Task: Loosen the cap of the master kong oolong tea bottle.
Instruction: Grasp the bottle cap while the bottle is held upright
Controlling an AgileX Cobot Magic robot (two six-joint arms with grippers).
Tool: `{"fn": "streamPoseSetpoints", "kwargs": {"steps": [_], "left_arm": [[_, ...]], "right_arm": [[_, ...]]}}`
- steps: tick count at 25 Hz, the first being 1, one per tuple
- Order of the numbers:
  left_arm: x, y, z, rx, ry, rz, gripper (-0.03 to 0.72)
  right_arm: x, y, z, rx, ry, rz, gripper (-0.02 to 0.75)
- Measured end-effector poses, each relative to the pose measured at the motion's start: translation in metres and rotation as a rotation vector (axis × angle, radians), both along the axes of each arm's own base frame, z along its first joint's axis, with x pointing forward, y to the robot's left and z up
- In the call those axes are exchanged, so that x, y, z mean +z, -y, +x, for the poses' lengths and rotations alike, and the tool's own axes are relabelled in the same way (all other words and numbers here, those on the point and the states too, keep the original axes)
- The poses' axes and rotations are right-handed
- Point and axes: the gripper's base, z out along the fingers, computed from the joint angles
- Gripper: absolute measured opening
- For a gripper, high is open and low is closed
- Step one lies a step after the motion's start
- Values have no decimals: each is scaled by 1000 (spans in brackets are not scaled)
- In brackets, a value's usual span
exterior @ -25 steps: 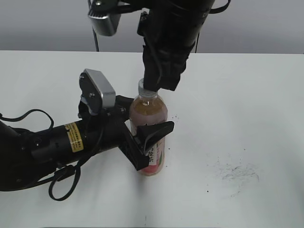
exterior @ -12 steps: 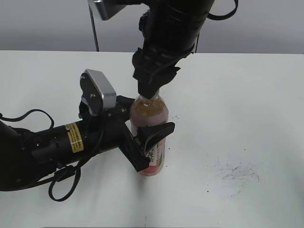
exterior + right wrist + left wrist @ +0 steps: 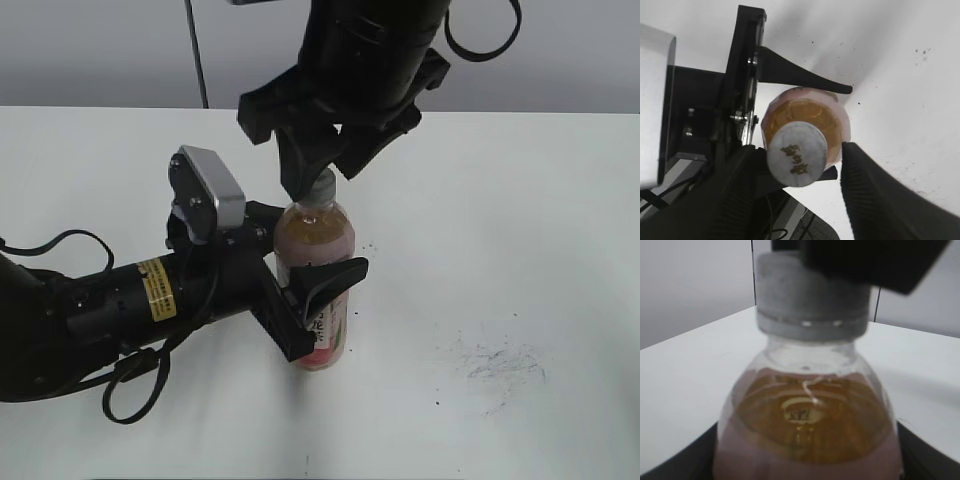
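The master kong oolong tea bottle (image 3: 315, 235) stands upright on the white table, holding amber-pink tea. My left gripper (image 3: 322, 305) is shut on its labelled body from the left. The bottle fills the left wrist view (image 3: 807, 420), with the cap (image 3: 810, 305) above it. The grey-white cap (image 3: 321, 187) sits on the neck. My right gripper (image 3: 322, 172) hangs over it from above, with a finger on either side of the cap. In the right wrist view the cap (image 3: 796, 154) lies between the spread fingers (image 3: 799, 165), with a gap to the right finger. The bottle shoulder (image 3: 810, 112) shows below.
The white table (image 3: 520, 220) stretches to the right of the bottle, with dark smudge marks (image 3: 500, 365) at the front right. The left arm's body and cable (image 3: 120, 300) lie across the front left. A grey wall is behind.
My right gripper has turned about the cap, its wrist camera swinging up out of view, and its fingers now stand apart. The bottle and left gripper have not moved.
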Motion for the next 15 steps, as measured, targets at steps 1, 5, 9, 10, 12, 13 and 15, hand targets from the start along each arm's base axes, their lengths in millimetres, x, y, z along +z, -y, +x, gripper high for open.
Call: {"fn": "streamPoseSetpoints", "kwargs": {"steps": [1, 5, 9, 10, 12, 13, 15], "left_arm": [[0, 0, 0, 0, 0, 0, 445], [0, 0, 0, 0, 0, 0, 445], [0, 0, 0, 0, 0, 0, 445], [0, 0, 0, 0, 0, 0, 445], [0, 0, 0, -1, 0, 0, 445], [0, 0, 0, -1, 0, 0, 445], [0, 0, 0, -1, 0, 0, 445]], "right_arm": [[0, 0, 0, -25, -9, 5, 409], [-3, -1, 1, -63, -27, 5, 409], [-18, -6, 5, -68, -59, -16, 403], [-21, -7, 6, -68, -65, -20, 391], [-21, -7, 6, -68, -65, -21, 347], [-21, -7, 6, -68, -65, -20, 330], [-21, -7, 6, -68, -65, -20, 318]]}}
